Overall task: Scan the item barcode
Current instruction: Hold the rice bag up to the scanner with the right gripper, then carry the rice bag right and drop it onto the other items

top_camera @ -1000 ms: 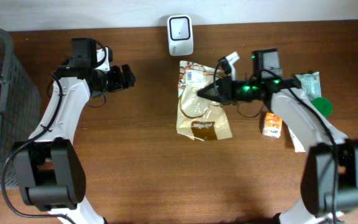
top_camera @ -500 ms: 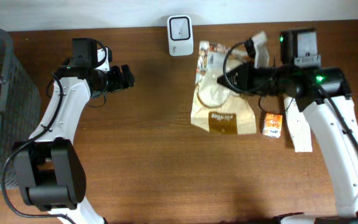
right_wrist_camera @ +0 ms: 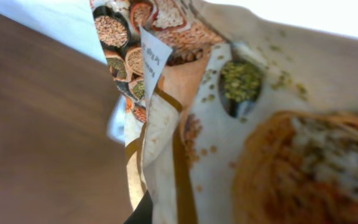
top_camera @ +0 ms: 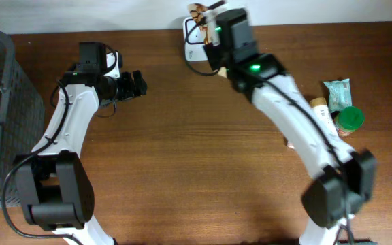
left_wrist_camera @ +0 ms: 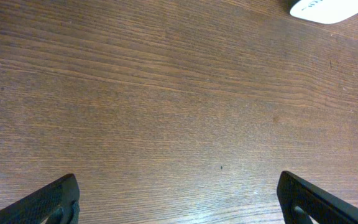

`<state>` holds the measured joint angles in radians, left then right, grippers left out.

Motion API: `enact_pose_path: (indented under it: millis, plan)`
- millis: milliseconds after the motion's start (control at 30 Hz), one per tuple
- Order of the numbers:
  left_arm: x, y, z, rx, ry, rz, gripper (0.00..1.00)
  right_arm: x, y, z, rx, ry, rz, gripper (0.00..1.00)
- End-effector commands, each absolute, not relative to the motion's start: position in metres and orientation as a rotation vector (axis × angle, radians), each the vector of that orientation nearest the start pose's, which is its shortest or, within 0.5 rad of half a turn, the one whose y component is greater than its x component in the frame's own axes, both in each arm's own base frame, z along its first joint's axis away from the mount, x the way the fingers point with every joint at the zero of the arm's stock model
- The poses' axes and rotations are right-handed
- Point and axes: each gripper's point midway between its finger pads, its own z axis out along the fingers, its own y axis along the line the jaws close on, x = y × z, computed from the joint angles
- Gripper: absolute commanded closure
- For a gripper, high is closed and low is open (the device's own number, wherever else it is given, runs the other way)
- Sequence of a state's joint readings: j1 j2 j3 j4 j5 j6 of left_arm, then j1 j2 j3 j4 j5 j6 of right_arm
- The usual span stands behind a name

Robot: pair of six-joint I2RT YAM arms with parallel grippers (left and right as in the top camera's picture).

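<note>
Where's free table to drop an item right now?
Bare wood: the wide middle and front, between the left arm and right arm; also ahead of the open left hand. Crowded: back centre, snack bag held at the scanner, and the right edge by the green-lidded jar and teal packet.

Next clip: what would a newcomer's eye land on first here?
The right arm, reaching across the table to hold a printed food pouch at the white scanner at the far edge. The left gripper hangs open and empty over bare wood.
</note>
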<state>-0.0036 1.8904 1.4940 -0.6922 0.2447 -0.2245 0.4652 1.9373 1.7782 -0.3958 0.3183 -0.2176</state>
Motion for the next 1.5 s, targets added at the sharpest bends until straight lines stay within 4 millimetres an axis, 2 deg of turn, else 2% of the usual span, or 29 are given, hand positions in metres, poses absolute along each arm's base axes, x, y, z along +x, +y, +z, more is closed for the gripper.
enact_pose_path:
  millis: [0, 267, 433, 633, 967, 1200, 1300, 1433, 1467]
  plan:
    - [0.463, -0.043, 0.111, -0.197, 2.657, -0.388, 0.01, 0.559, 0.184, 0.266, -0.615, 1.891, -0.608, 0.96]
    - [0.463, -0.043, 0.111, -0.198, 2.658, -0.388, 0.01, 0.613, 0.197, 0.246, -0.788, 1.602, -0.969, 0.96]
    - [0.463, -0.043, 0.111, -0.198, 2.658, -0.388, 0.01, 0.632, 0.206, 0.212, -0.87, 1.493, -1.057, 0.96]
    - [0.463, -0.043, 0.111, -0.197, 2.658, -0.388, 0.01, 0.647, 0.196, 0.177, -0.889, 1.487, -1.056, 0.96]
    - [0.463, -0.043, 0.111, -0.198, 2.657, -0.388, 0.01, 0.648, 0.197, 0.161, -0.932, 1.503, -1.048, 0.96]
    - [0.463, -0.042, 0.111, -0.199, 2.657, -0.388, 0.01, 0.643, 0.211, 0.161, -0.966, 1.484, -1.054, 0.96]
    - [0.463, -0.043, 0.111, -0.198, 2.657, -0.388, 0.01, 0.641, 0.212, 0.17, -0.98, 1.465, -1.097, 0.96]
    - [0.463, -0.043, 0.111, -0.198, 2.658, -0.388, 0.01, 0.635, 0.204, 0.218, -0.88, 1.446, -1.1, 0.96]
    - [0.463, -0.043, 0.111, -0.198, 2.658, -0.388, 0.01, 0.632, 0.201, 0.236, -0.828, 1.444, -1.08, 0.96]
